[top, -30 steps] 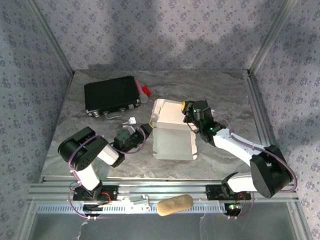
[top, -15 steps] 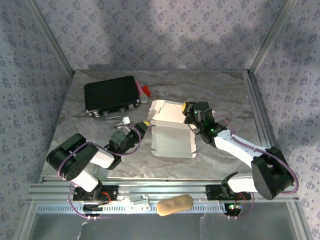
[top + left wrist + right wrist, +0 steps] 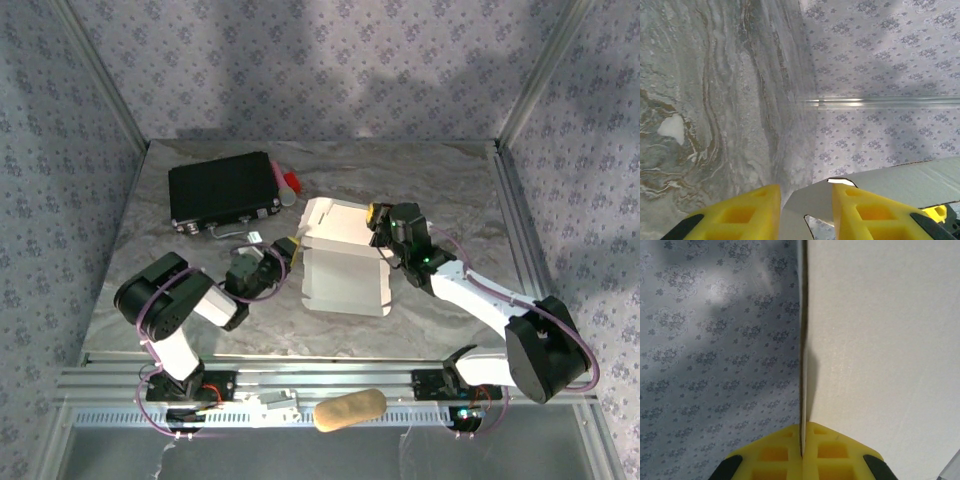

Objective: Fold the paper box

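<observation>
Dim, soft light; blotchy shadows on the back wall [image 3: 330, 60], glare streak along the rail [image 3: 880, 102].

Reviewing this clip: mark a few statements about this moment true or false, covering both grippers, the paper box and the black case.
1. The right gripper is shut on a thin panel of the paper box. True.
2. The left gripper is clamped tight on the box. False: its fingers stand apart, with an edge of the box in the gap.
3. The black case lies left of the box and farther back. True.
4. The box is folded shut. False: it lies open, with one panel raised at the back.
</observation>
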`<state>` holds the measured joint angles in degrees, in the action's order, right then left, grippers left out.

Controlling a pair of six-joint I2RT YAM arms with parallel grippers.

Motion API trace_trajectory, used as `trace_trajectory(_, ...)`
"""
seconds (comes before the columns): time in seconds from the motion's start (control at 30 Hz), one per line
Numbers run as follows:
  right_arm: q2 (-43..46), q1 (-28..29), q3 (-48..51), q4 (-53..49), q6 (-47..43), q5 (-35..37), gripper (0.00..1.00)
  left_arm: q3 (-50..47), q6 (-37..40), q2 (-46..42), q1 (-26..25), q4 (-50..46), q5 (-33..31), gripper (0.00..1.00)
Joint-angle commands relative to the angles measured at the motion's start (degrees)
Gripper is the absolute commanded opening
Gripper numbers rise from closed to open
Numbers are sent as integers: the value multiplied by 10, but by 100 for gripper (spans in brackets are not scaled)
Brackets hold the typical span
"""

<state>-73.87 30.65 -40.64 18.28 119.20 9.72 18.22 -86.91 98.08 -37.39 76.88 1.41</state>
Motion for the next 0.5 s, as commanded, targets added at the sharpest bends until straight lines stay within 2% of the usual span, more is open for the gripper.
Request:
trace_trajectory(0.0,10,-2,-11,-3,31,9,0,17,-14,20,0,38,-2,32)
trace_trajectory(0.47,-8,-7,-9,17,39,4,0,39,4,15,-32,38,-14,33)
